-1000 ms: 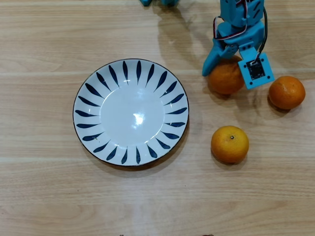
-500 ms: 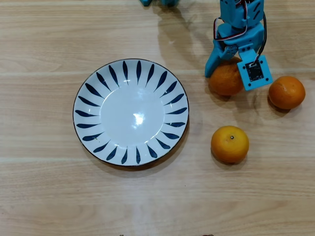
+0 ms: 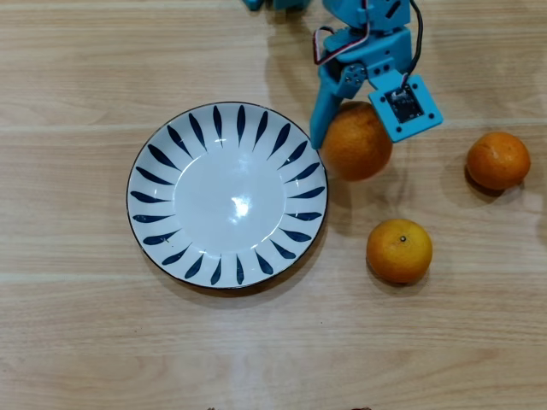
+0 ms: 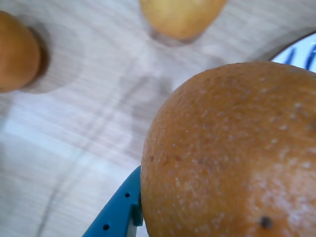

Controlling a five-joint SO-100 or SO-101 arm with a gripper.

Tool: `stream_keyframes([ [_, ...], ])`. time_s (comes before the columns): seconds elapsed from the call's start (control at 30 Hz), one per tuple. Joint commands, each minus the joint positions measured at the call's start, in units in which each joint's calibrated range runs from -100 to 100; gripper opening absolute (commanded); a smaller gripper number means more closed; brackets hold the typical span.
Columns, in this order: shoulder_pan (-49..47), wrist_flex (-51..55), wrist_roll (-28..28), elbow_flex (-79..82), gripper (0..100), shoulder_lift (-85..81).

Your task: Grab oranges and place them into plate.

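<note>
My blue gripper (image 3: 355,128) is shut on an orange (image 3: 355,142), which hangs above the table just right of the plate (image 3: 154,198) in the overhead view. That held orange (image 4: 232,153) fills the right half of the wrist view, with one blue finger (image 4: 116,210) under it. Two more oranges rest on the wood: one at the right (image 3: 497,160) and one lower down (image 3: 399,249). In the wrist view they show at the left edge (image 4: 15,49) and the top (image 4: 180,17). The white, blue-stroked plate holds nothing; its rim (image 4: 303,49) peeks in at the right.
The surface is a light wooden table (image 3: 273,342). Blue parts of the arm's base (image 3: 273,4) show at the top edge of the overhead view.
The gripper has lifted the orange off the table and carried it left toward the plate. The other two oranges have not moved.
</note>
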Motion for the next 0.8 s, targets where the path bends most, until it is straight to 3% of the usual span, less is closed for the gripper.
stream_keyframes([
  [0.0,8.99,-0.67,6.53,3.34,30,-10.00],
  [0.23,20.28,-1.27,11.76,13.75,29,-13.63],
  [0.47,21.01,-1.27,11.39,17.10,30,-13.55],
  [0.67,20.12,-1.27,11.86,17.19,51,-13.80],
  [0.77,19.64,-1.27,11.71,16.74,54,-14.05],
])
